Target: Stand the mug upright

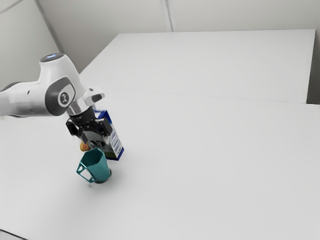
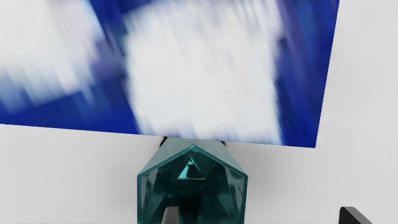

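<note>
- Where the blue-and-white box stands, the teal mug sits just beside its foot, upright, mouth up.
- Gripper near the box's upper part: released, fingers wide apart, empty.
- Likely light, stiff; facets slick, perhaps chippable; narrow foot, tippy.
- Best hold: opposite facets below the rim, or handle, facing away from box.

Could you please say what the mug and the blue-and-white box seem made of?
The mug looks like glossy plastic, glass or glazed ceramic: its faceted walls catch bright glints. The box is probably smooth cardboard, given its flat printed sides.
</note>
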